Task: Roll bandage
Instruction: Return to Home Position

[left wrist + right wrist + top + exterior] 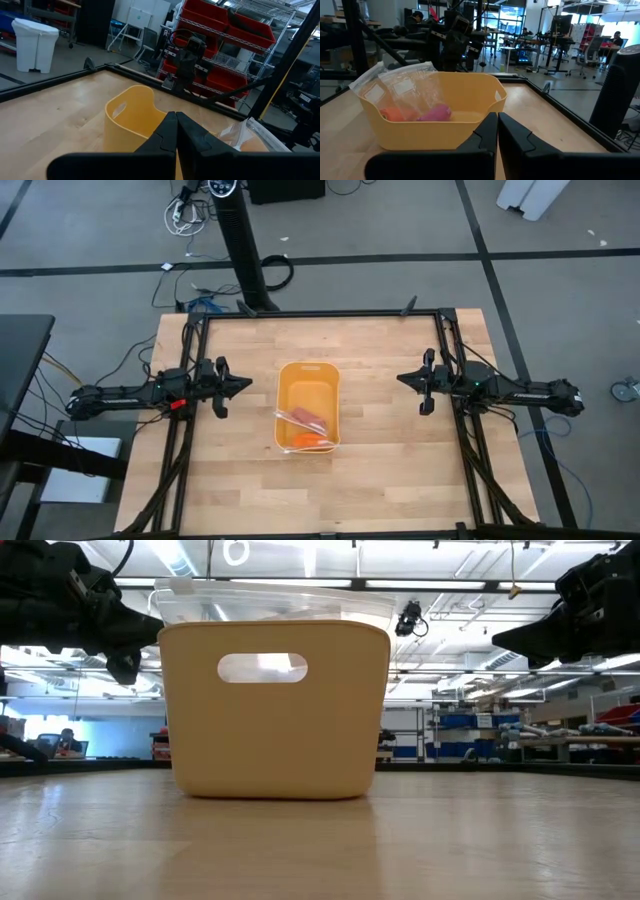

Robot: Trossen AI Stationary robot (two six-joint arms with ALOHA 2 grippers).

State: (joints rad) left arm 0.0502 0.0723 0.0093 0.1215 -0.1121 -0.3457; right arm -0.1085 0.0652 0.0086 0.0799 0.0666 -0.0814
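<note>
Two grippers flank the yellow bin (pixel 284 395), which stands about mid-tabletop (pixel 400 480). The left gripper (pixel 245 384) is off one long side and the right gripper (pixel 400 378) off the other, both apart from the bin and pointing at it. Each wrist view shows its own fingers pressed together with nothing between them. The bandage (pixel 436 113) is a small pink roll inside the clear zip bag (pixel 405 85), which leans in the bin next to an orange object (pixel 391 114). The roll sits low in the end of the bin that lies off the line joining the two grippers. Its long axis seems slanted across the bin's width, though that is hard to read. The left gripper looks slightly nearer the bin. By this showing the rolling is done, and the coming move is only a retreat away from the bin, needing no grasp. Pale panels on the bag carry no writing that can be read, and no brand shows.
</note>
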